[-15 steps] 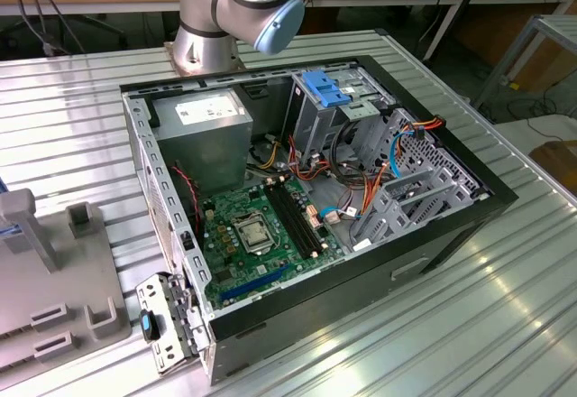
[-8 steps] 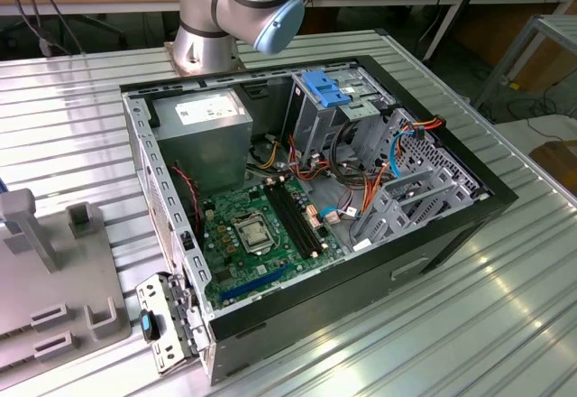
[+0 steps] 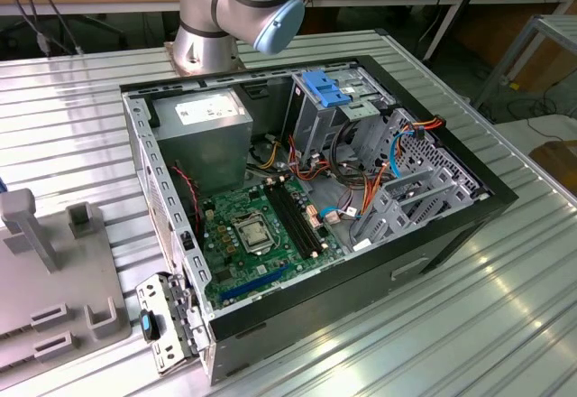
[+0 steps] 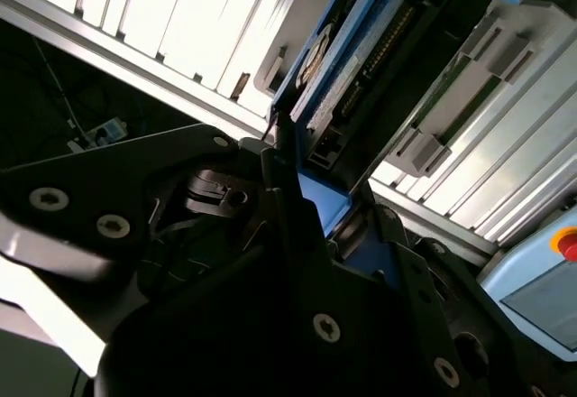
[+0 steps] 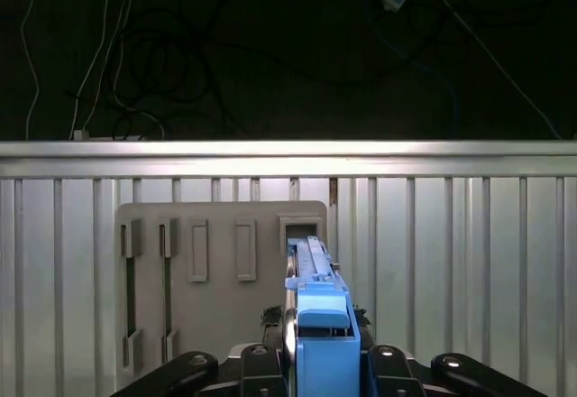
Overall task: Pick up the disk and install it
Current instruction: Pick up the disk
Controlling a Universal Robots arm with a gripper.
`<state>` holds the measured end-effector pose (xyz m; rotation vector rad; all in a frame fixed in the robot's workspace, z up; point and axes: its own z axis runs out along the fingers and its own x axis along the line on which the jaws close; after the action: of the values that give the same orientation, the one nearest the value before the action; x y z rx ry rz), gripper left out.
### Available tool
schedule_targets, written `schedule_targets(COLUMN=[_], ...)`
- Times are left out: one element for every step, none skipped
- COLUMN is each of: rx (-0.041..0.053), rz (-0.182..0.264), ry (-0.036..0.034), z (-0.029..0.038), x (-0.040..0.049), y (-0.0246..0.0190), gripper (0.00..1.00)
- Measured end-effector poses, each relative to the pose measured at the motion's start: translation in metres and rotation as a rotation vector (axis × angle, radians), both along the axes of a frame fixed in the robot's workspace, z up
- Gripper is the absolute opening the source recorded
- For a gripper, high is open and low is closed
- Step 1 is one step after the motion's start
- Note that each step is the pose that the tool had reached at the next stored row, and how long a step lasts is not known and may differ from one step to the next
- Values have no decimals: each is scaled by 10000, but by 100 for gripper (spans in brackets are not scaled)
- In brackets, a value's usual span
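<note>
Jaws clamp the disk [image 5: 320, 325] [image 4: 347, 50] in both wrist views; exterior view shows the case [image 3: 352, 293].

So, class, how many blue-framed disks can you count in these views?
1. The disk sits gripped in the hand, in both wrist views. The blue-tabbed bracket inside the computer case is not one; more could be hidden in there.

Open computer case [image 3: 306, 311], grey fixture [image 3: 54, 280], ribbed table [image 3: 469, 325]
</note>
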<state>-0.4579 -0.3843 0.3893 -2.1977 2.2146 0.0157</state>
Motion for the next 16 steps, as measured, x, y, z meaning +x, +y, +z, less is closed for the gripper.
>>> schedule_targets(rx=[-1,0,0,0,-1,-2,-4,-4,-5,-6,-6,-6,-6,-7,-6,-6], rz=[0,0,0,0,0,1,0,0,1,0,0,0,0,0,0,0], ry=[1,1,0,1,1,0,2,0,0,1,0,1,0,1,0,-1], z=[38,74,119,152,195,230,279,310,341,369,414,440,475,526,562,589], x=[0,0,0,0,0,0,0,0,0,0,0,0,0,0,0,0], y=[0,0,0,0,0,0,0,0,0,0,0,0,0,0,0,0], gripper=[37,37,37,37,37,37,37,37,37,37,37,37,37,37,37,37])
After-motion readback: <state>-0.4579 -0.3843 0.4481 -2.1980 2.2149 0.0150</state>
